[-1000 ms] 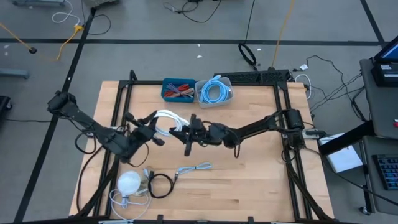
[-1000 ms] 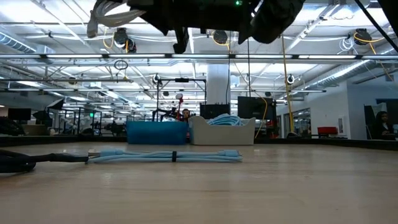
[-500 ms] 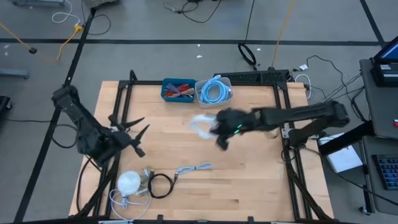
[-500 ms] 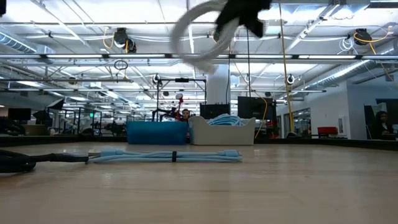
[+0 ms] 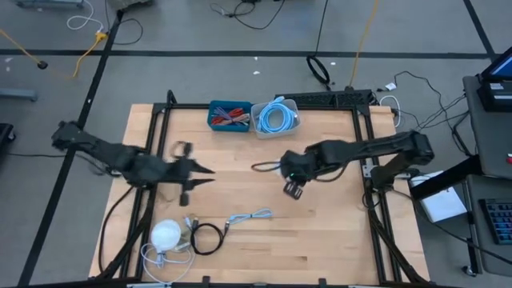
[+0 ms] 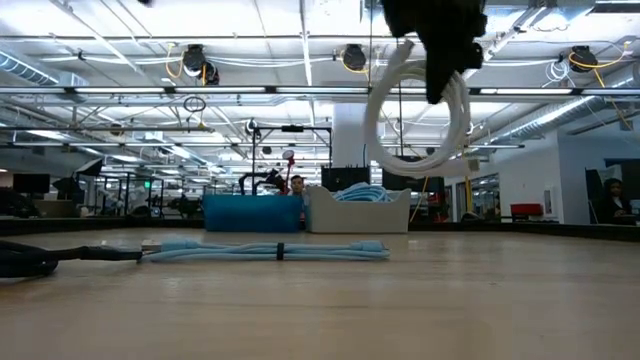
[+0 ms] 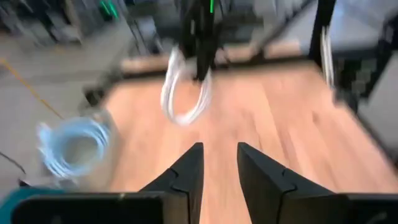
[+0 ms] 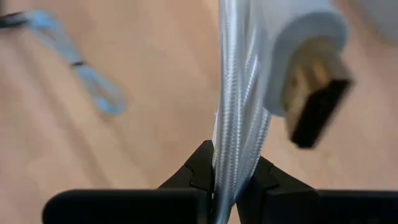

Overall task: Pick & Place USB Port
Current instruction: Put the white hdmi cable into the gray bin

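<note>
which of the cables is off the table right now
The white coiled cable, hanging from the right gripper in mid-air. The light blue cable and black cable lie on the table.

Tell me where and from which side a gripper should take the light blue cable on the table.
Grip the light blue cable at its middle, by the dark tie, from above, jaws across its length. It lies flat as a thin folded bundle, so the tied middle probably keeps the strands together. The left gripper is partly open; the right gripper holds the white cable.

Grey floor point(image 5: 200, 32), overhead ceiling lights point(image 6: 200, 62)
</note>
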### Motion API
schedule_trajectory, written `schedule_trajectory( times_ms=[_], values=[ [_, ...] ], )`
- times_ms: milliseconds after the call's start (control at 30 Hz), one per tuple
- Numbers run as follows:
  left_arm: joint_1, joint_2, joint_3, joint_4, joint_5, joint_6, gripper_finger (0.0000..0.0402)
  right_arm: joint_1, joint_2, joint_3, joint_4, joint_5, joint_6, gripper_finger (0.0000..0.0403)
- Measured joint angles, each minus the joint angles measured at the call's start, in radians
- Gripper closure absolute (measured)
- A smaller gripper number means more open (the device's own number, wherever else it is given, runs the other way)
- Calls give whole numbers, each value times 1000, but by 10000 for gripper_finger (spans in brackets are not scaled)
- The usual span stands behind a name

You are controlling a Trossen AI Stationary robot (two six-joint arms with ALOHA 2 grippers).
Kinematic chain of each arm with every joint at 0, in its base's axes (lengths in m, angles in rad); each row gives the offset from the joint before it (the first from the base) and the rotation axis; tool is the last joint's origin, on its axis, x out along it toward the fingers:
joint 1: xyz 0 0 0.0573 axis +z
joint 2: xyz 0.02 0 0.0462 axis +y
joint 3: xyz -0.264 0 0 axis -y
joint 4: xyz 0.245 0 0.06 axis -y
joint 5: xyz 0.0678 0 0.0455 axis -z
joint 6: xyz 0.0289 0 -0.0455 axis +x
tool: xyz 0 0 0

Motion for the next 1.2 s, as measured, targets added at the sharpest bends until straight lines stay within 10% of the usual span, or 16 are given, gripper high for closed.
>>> schedule_trajectory(
  times_ms=[267, 667, 1200],
  values=[
    [282, 159, 7, 35, 319, 209, 281, 123, 193, 258, -14, 66, -84, 377],
    [375, 207, 12, 209, 703, 353, 252, 229, 258, 412, -70, 61, -53, 377],
    [363, 347, 39, 316, 769, 302, 252, 206, 266, 398, 91, 59, -131, 377]
  ],
)
